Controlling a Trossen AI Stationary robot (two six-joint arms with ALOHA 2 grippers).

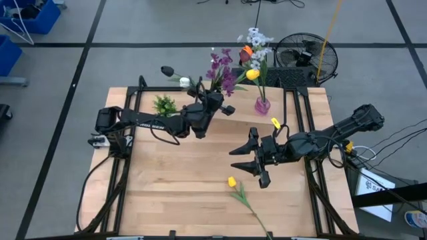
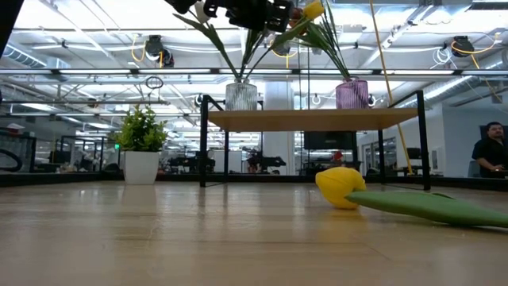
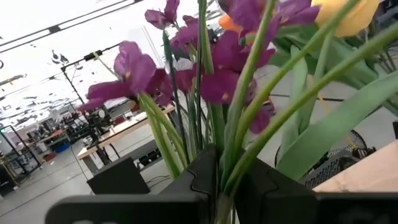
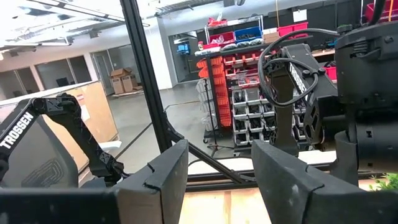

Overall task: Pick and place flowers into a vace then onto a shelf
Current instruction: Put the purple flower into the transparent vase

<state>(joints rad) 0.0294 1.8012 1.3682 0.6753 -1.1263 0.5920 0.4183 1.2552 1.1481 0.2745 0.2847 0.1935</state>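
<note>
- Left gripper [image 1: 215, 101] sits among purple flower stems [image 3: 205, 130] above the shelf [image 2: 313, 119]; blooms crowd it on all sides.
- Just beside it, the pink vase [image 1: 262, 105] blocks that flank.
- Right gripper [image 1: 257, 160] hangs over bare tabletop [image 1: 180, 180]; only a yellow tulip [image 1: 239, 191] lies near, below it.

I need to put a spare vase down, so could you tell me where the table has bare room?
Free: the near left of the table, between the left arm and the yellow flower. Crowded: the far edge, with the shelf, two vases, the plant and the left tool among the stems.
</note>
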